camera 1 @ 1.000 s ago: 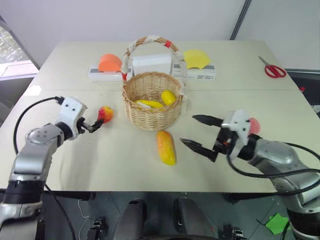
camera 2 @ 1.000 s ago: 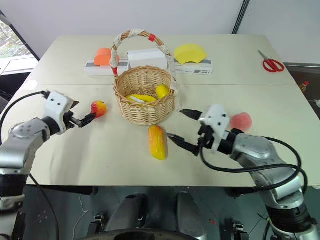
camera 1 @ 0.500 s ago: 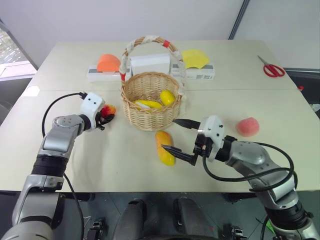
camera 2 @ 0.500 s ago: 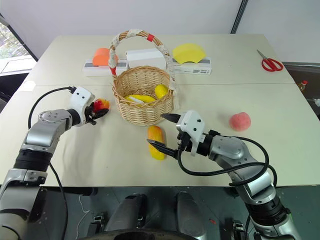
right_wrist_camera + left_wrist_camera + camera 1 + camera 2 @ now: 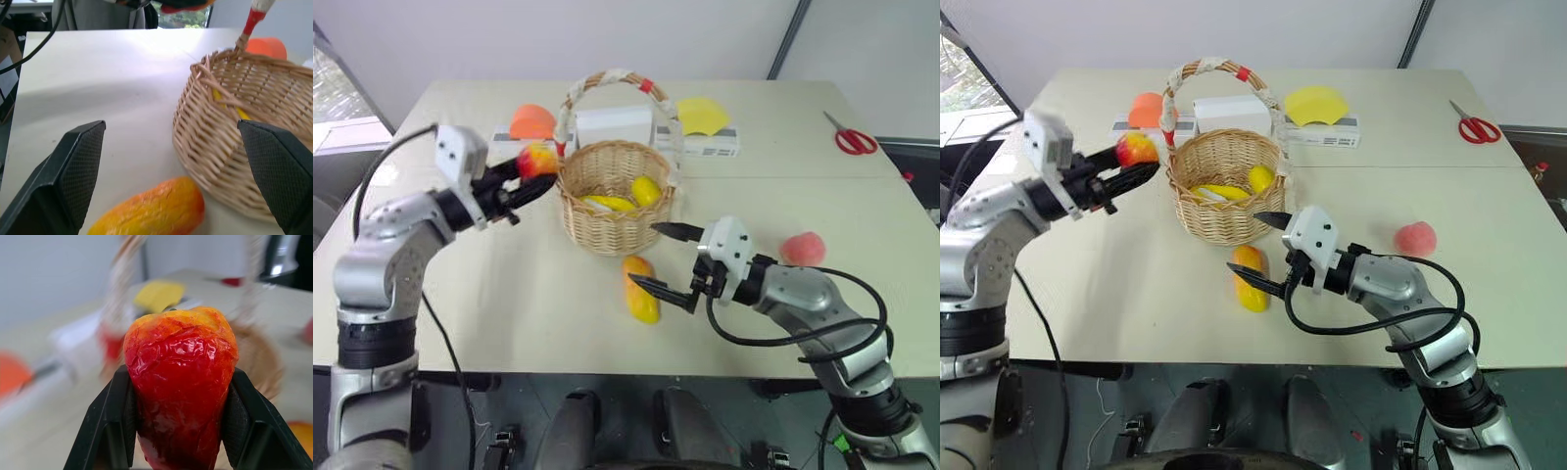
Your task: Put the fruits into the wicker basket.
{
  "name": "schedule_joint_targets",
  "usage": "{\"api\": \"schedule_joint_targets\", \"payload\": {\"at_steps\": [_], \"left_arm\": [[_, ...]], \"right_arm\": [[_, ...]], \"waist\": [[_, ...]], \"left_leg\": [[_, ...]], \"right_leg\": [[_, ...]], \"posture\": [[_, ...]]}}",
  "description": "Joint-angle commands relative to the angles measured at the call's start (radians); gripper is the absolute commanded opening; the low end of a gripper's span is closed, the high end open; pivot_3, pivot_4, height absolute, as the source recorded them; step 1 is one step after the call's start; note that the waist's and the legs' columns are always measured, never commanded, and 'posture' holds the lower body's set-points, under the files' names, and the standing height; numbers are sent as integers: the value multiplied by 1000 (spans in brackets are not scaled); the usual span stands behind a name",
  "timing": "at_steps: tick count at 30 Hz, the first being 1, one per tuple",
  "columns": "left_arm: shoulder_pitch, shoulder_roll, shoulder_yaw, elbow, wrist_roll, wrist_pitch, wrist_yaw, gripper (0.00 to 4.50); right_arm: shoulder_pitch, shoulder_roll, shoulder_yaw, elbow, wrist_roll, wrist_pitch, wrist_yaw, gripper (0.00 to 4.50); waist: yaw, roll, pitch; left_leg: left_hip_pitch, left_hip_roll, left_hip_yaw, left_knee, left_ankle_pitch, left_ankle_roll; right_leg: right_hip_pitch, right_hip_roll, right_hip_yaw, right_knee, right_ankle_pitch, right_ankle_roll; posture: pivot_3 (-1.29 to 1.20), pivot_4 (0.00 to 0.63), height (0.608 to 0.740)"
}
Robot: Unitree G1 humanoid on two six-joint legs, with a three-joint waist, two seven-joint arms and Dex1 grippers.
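Head view: pale beige table (image 5: 509, 294) against a grey wall. Wicker basket (image 5: 612, 196) at centre holds a banana (image 5: 607, 204) and lemon (image 5: 644, 190); white boxes (image 5: 612, 125) behind it, scissors (image 5: 847, 137) far right. Mango (image 5: 639, 289) lies just before the basket, peach (image 5: 801, 249) well to the right.

Left wrist view: left end effector (image 5: 178, 431) clenched on the red-yellow fruit (image 5: 181, 382), raised beside the basket handle.

Right wrist view: right end effector (image 5: 171, 166) spread wide, released, near the mango.
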Motion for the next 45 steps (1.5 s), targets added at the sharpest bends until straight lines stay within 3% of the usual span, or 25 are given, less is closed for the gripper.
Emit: {"api": "schedule_joint_targets", "payload": {"at_steps": [1,3,8,9,12,17,24,30,39,42,45], "left_arm": [[-112,-41,-154,62,133,-42,44,1693],[-197,-93,-214,178,200,-50,88,1693],[-279,-163,-243,305,223,-38,80,4206],[-278,-163,-247,305,223,-40,67,4403],[-274,-160,-252,302,226,-47,46,4403],[-182,-73,-178,242,205,-157,-24,4403],[54,53,-19,22,13,-117,-182,4403],[252,143,-9,-90,8,-87,-207,4403],[347,133,3,-119,-4,-88,-171,4403],[348,129,3,-118,-9,-90,-164,4500],[348,125,10,-109,-16,-94,-156,4500]], "right_arm": [[-33,13,0,13,-6,5,1,4500],[-43,13,9,21,-7,50,-14,4500],[-38,45,-13,10,38,220,-97,4500],[-36,53,-17,5,42,241,-110,4500],[-35,71,-29,-6,60,308,-148,4500],[-37,172,-113,9,176,637,-296,4500],[-99,264,-128,28,220,920,-390,4500],[-144,356,-177,53,239,1025,-419,4500],[-173,417,-141,105,217,1054,-432,4500],[-180,426,-138,117,212,1040,-428,3615],[-190,425,-154,104,223,1037,-416,2083]], "waist": [[-4,0,0],[-6,0,0],[-17,0,0],[-17,0,0],[-10,0,0],[-15,0,0],[-12,1,0],[-13,1,0],[-14,1,0],[-14,1,0],[-14,1,0]], "left_leg": [[0,0,0,0,0,0],[0,0,0,0,0,0],[0,1,1,-1,0,0],[-1,1,1,-1,0,0],[-2,2,1,-1,0,0],[-1,1,1,-1,0,0],[-1,2,2,-2,0,0],[-1,1,2,-2,0,0],[-1,2,1,-2,0,0],[-1,2,2,-2,0,0],[-1,2,2,-2,0,0]], "right_leg": [[0,0,0,0,0,0],[0,1,-1,0,0,0],[-4,3,0,2,0,0],[-4,3,1,2,0,0],[-5,2,1,3,0,0],[-5,1,1,3,0,0],[-5,0,2,3,0,0],[-4,0,2,2,0,0],[-5,0,2,2,0,0],[-5,0,2,2,0,0],[-5,0,2,2,0,0]], "posture": [[0,150,740],[0,150,740],[0,150,740],[0,150,740],[0,150,740],[0,150,740],[0,150,740],[0,150,740],[0,150,740],[0,150,740],[0,150,740]]}}
